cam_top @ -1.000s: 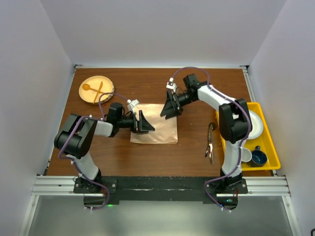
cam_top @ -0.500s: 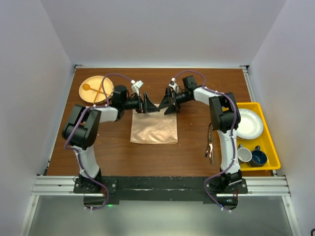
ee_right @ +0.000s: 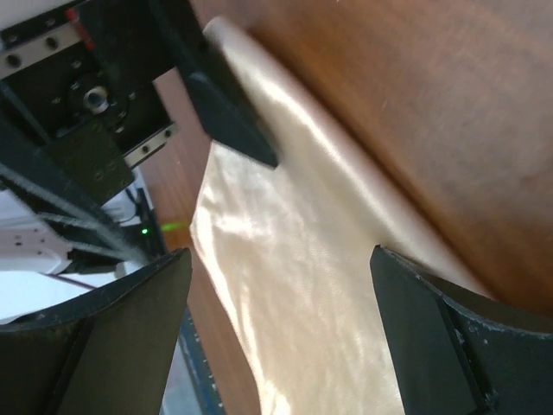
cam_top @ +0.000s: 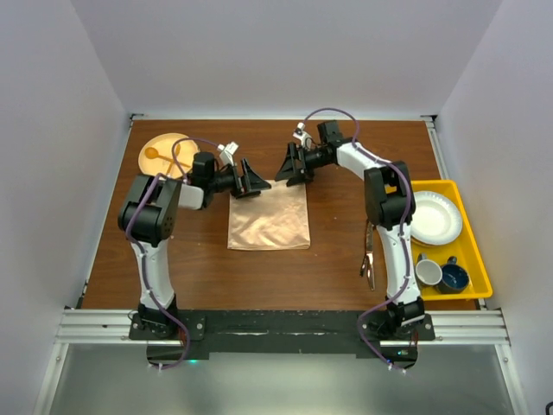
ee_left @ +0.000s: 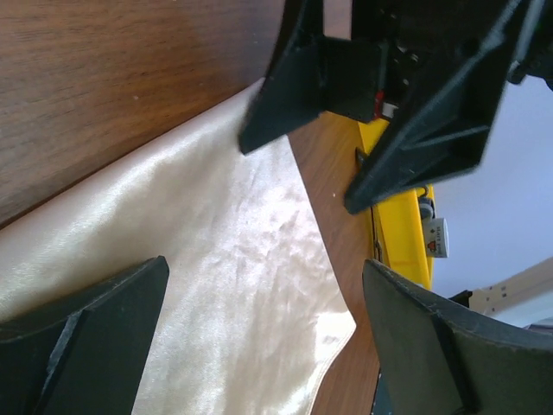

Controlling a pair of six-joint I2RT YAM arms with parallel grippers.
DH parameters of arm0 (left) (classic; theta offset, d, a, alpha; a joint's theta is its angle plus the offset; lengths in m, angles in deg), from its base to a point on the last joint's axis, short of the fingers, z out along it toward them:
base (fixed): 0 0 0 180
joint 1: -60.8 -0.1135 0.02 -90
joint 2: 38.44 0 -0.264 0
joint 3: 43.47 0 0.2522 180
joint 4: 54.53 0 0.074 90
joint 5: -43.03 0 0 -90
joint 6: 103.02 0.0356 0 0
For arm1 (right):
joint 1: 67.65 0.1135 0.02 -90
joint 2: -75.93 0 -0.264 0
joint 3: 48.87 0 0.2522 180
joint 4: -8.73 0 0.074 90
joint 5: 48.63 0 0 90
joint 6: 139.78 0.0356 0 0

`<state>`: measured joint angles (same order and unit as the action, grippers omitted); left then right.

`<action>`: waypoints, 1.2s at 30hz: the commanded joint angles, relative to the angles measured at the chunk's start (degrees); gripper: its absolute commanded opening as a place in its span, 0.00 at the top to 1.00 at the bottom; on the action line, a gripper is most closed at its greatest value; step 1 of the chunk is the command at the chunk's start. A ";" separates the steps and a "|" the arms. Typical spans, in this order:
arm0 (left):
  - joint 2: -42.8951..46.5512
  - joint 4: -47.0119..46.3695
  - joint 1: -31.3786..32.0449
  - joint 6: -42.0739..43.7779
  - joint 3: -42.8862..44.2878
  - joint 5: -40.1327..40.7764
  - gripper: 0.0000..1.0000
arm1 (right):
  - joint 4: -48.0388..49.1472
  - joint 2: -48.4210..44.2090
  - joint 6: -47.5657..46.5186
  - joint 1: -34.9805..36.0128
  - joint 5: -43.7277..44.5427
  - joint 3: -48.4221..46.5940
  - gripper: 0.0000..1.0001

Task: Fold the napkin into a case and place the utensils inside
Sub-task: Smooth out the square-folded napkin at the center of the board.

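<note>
My left pincer (cam_top: 253, 179) is spread wide at the far left corner of the shiny peach-orange satin napkin (cam_top: 269, 216). My right pincer (cam_top: 288, 166), also wide, faces it at the far right corner. Neither has any cloth pinched. The napkin lies flat in the middle of the brown wooden bench (cam_top: 346, 147), with no pocket formed yet. I judge I am set at these two corners so I can take the far edge on both sides at once and bring it over evenly for a fold. The slim dark metal utensils (cam_top: 369, 251) lie well apart to the right, beside the yellow plastic tray (cam_top: 471, 238), waiting for the case.
</note>
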<state>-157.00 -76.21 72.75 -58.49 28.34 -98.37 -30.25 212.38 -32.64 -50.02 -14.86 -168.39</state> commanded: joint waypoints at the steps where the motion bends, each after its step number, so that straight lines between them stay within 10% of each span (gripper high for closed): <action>1: 8.06 -2.10 -0.26 1.87 -0.21 -2.13 0.00 | -4.67 0.50 -3.96 0.13 -0.18 -6.65 0.13; 8: 8.70 -3.85 1.94 -1.72 1.63 1.91 0.00 | 5.17 -10.66 4.91 0.21 1.36 6.69 0.24; 16: 0.54 -6.05 5.11 -8.49 5.59 6.12 0.00 | 6.57 -11.73 5.35 0.21 13.15 10.57 0.58; 36: -5.80 4.51 -1.39 -10.77 6.21 17.21 0.00 | -4.84 -0.65 -0.97 0.30 32.40 4.60 0.68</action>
<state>-162.18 -74.88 74.56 -69.07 36.36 -85.26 -28.78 208.57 -29.07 -49.28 8.23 -162.82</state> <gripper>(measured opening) 0.997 0.326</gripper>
